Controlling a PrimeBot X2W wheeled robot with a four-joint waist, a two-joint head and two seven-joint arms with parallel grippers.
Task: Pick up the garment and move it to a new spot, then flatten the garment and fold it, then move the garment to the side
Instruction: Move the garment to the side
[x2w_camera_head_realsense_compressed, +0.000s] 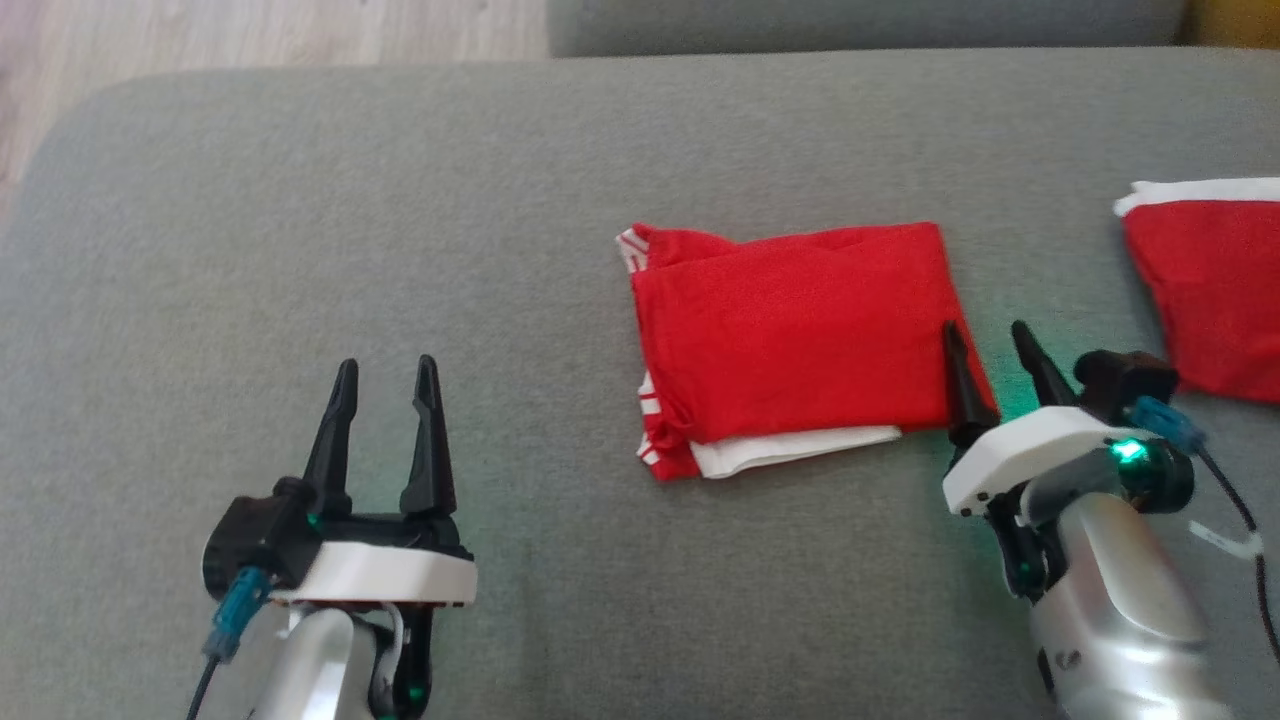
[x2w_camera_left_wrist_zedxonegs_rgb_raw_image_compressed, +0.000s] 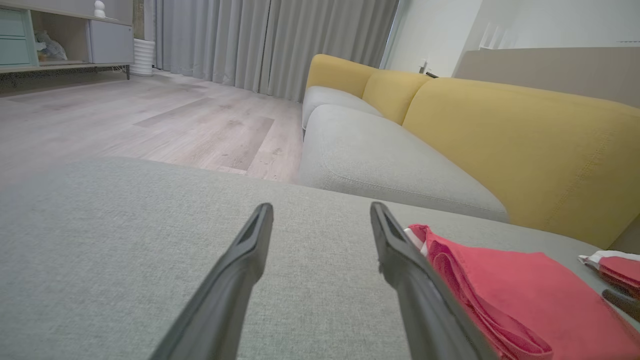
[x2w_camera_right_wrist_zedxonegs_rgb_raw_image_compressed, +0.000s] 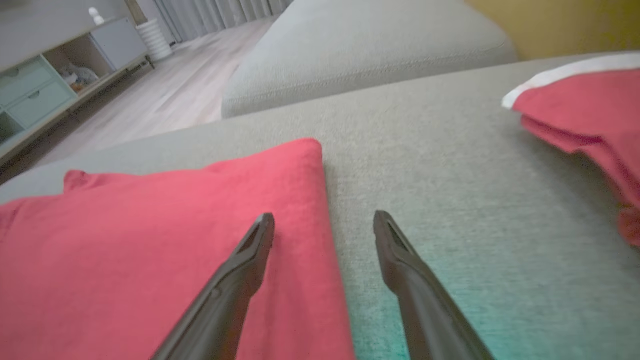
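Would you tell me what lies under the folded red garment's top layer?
A white layer peeks out beneath the folded red garment at its near edge, all resting on the grey cushion. How far it reaches underneath is covered.

Yellow sofa (x2w_camera_left_wrist_zedxonegs_rgb_raw_image_compressed: 500, 130), grey curtains (x2w_camera_left_wrist_zedxonegs_rgb_raw_image_compressed: 225, 40)
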